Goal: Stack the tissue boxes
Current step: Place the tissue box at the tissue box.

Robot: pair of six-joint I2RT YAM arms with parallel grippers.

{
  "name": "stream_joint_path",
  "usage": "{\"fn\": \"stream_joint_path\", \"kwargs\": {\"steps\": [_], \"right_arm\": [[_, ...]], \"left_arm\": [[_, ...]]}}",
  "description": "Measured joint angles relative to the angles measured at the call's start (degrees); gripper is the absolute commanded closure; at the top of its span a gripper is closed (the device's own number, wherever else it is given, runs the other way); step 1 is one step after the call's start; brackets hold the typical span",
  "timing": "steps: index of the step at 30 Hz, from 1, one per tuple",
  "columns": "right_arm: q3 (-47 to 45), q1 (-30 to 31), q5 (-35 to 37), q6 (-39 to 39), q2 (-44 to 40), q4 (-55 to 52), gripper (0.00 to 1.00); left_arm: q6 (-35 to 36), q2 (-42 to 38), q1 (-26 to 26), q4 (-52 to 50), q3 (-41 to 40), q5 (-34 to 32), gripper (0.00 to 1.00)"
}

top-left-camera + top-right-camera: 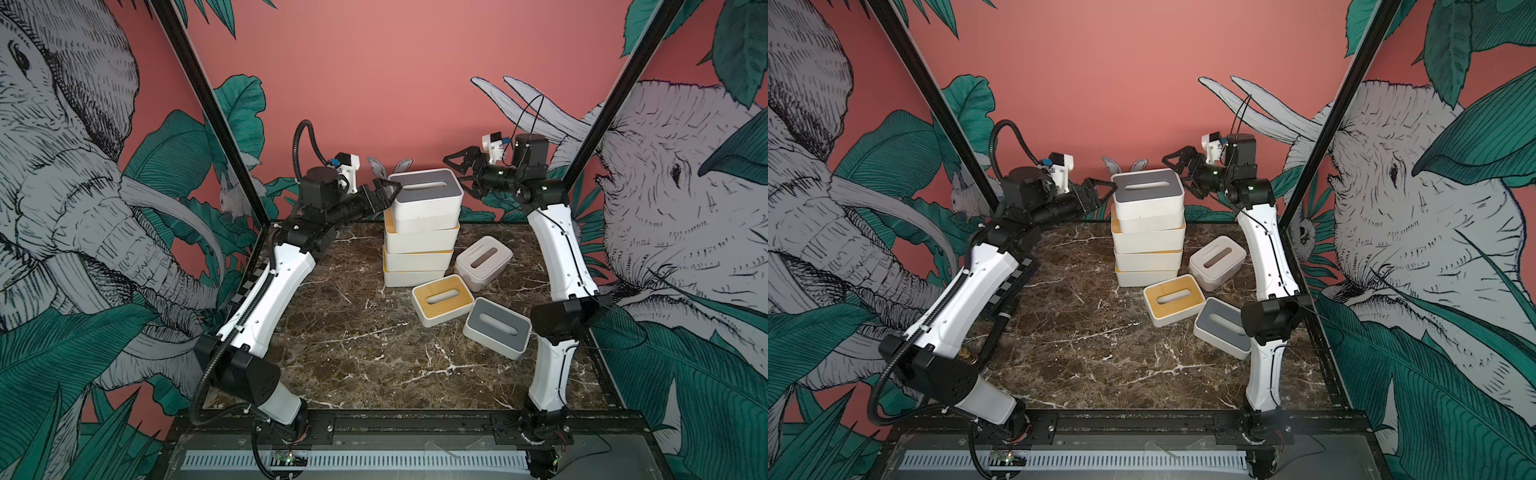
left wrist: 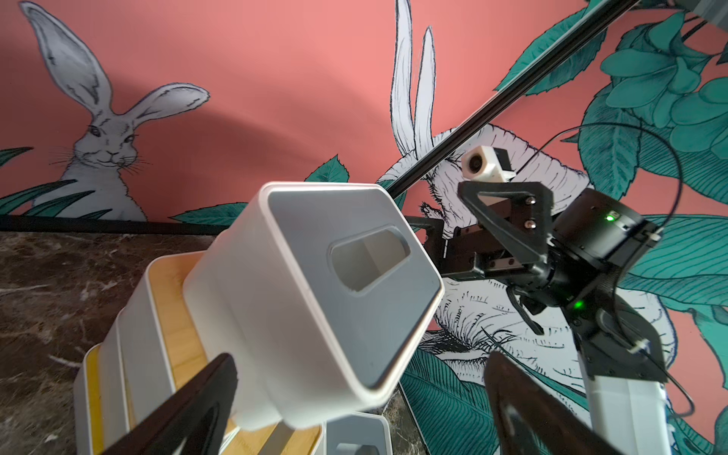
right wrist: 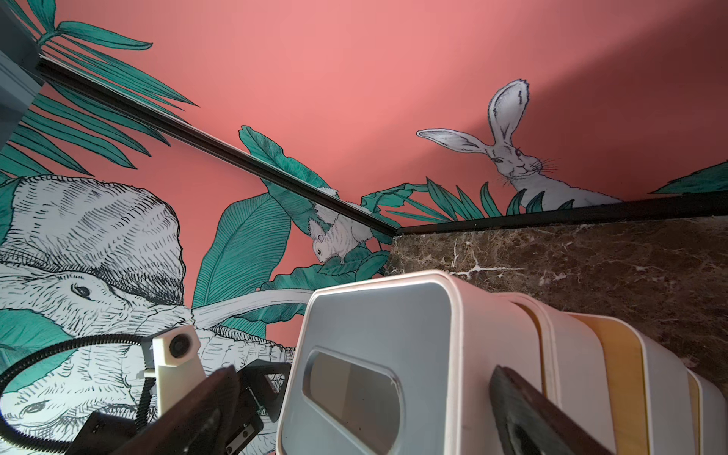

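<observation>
At the back middle of the marble table [image 1: 353,353] stands a stack of several tissue boxes [image 1: 419,249]. A grey-lidded box [image 1: 428,191] [image 1: 1148,193] lies on top, a little askew over bamboo-lidded ones. My left gripper [image 1: 388,189] [image 1: 1102,193] is open at that box's left end, and my right gripper [image 1: 461,172] [image 1: 1179,170] is open at its right end. In the left wrist view the grey-lidded box [image 2: 315,283] reaches between the spread fingers of the left gripper [image 2: 361,360]. In the right wrist view the box [image 3: 378,335] lies between the fingers of the right gripper [image 3: 362,374].
Three loose boxes lie right of the stack: a pale pinkish one [image 1: 484,257], a bamboo-lidded one [image 1: 442,300] and a grey-lidded one [image 1: 497,327] near the right arm. A checkerboard panel [image 1: 253,278] leans at the left edge. Black frame posts rise at both back corners.
</observation>
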Motion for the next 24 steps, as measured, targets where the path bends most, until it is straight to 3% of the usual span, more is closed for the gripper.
{"fn": "stream_joint_path", "kwargs": {"steps": [8, 16, 24], "right_arm": [[-3.0, -2.1, 0.5, -0.9, -3.3, -0.9, 0.01], [-3.4, -3.5, 0.6, -2.7, -5.4, -3.0, 0.01], [-9.5, -4.5, 0.4, -4.6, -11.8, -3.7, 0.01]], "left_arm": [[-0.8, -6.8, 0.3, 1.4, -3.5, 1.4, 0.01], [-1.6, 1.3, -2.4, 1.6, 0.8, 2.1, 0.01], [-2.3, 7.5, -2.8, 1.5, 5.0, 1.6, 0.01]]}}
